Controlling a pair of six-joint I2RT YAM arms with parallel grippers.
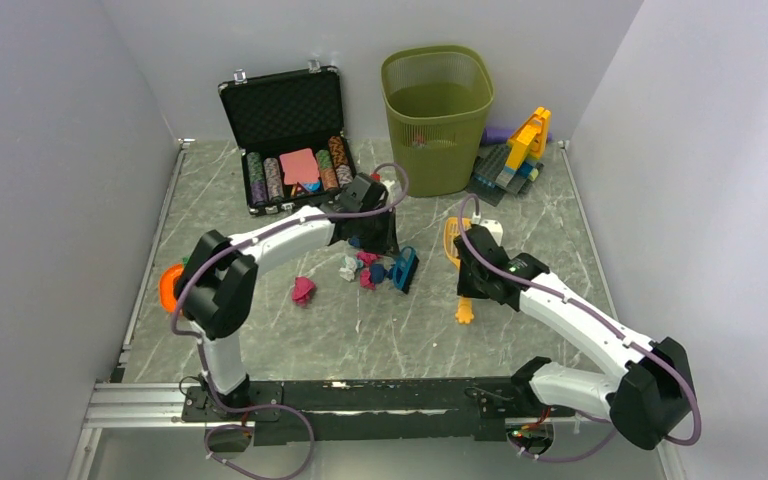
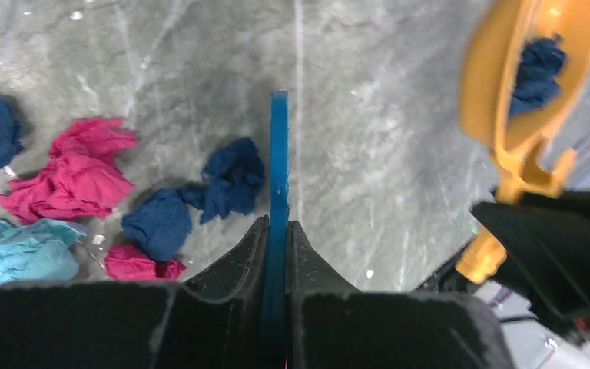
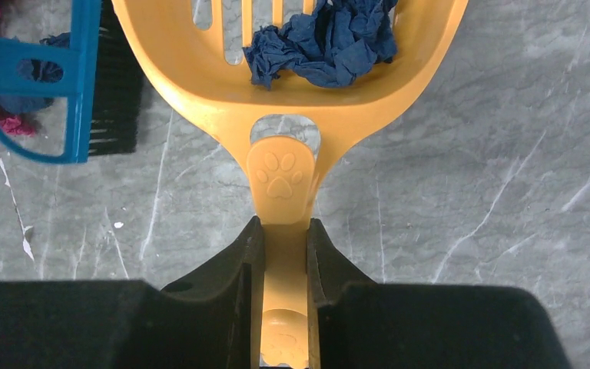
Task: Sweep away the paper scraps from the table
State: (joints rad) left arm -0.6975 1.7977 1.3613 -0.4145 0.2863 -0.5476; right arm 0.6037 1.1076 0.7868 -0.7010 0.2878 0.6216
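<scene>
My left gripper [image 2: 278, 231] is shut on a small blue brush [image 2: 279, 154], held edge-on over the table [image 2: 399, 154]; in the top view it [image 1: 382, 238] is at the table's middle with the brush [image 1: 404, 268] below it. Paper scraps lie left of the brush: two navy [image 2: 230, 177], red-pink [image 2: 77, 173], teal [image 2: 27, 250]. A lone pink wad [image 1: 303, 290] lies further left. My right gripper [image 3: 284, 231] is shut on the handle of a yellow slotted scoop [image 3: 292, 100], which holds a navy scrap [image 3: 326, 38]. The brush [image 3: 38, 77] is to the scoop's left.
A green mesh bin [image 1: 437, 110] stands at the back. An open black case of poker chips [image 1: 290, 150] is back left, toy bricks [image 1: 515, 155] back right. An orange object [image 1: 168, 285] sits at the left edge. White walls enclose three sides.
</scene>
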